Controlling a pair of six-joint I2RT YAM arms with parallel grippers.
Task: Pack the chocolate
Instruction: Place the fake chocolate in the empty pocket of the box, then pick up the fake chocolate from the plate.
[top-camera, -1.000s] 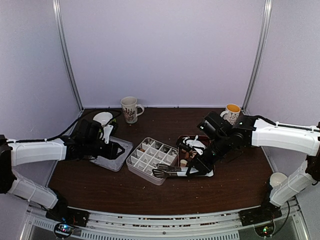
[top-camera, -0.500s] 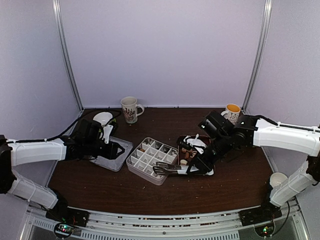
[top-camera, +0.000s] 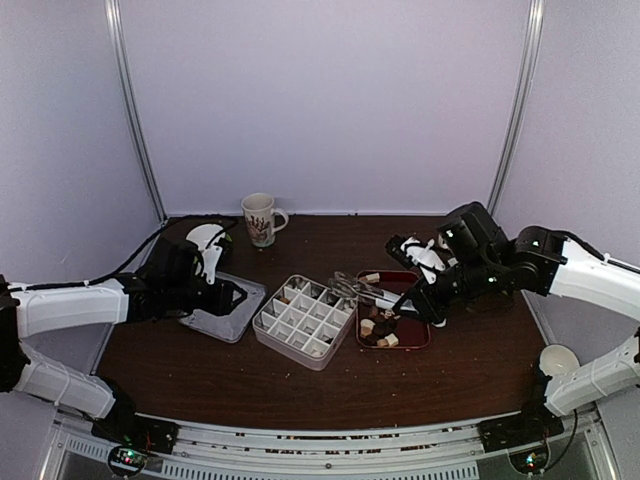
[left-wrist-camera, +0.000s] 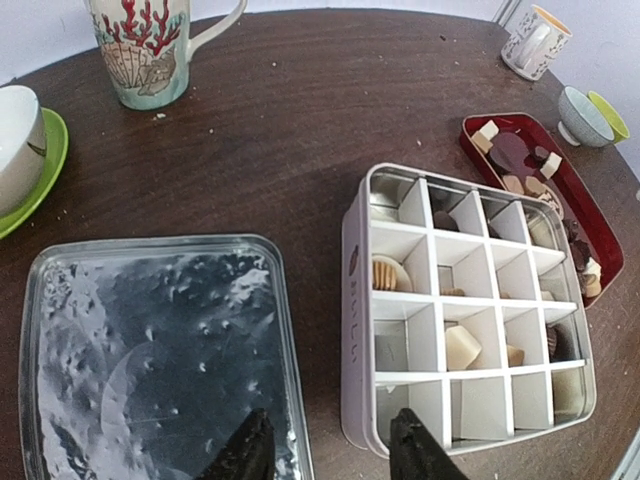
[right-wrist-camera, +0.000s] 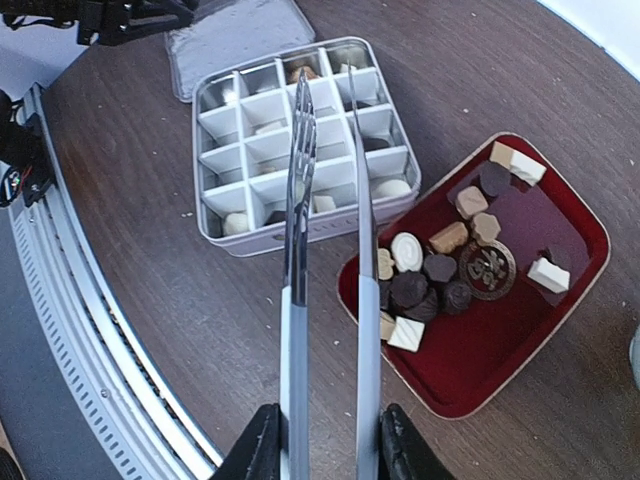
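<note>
Most chocolate pieces (right-wrist-camera: 440, 270) lie in the red tray (right-wrist-camera: 560, 290), just below the tongs (right-wrist-camera: 300, 200) clamped in the nearer right end effector (right-wrist-camera: 322, 440), tips reaching past them over the divided box (right-wrist-camera: 300, 232); the left end effector (left-wrist-camera: 325, 445) hovers apart, empty.

This is a robotics lab test cell. Plain pale wall panels (top-camera: 330, 100) framed by aluminium posts (top-camera: 137, 120) close in a dark wooden table (top-camera: 250, 385) on three sides. A slotted metal rail (top-camera: 330, 455) runs along the table's near edge. It carries the bases of the left arm (top-camera: 70, 305) and right arm (top-camera: 590, 275). A black cable (top-camera: 150, 238) trails over the table's back left corner.
</note>
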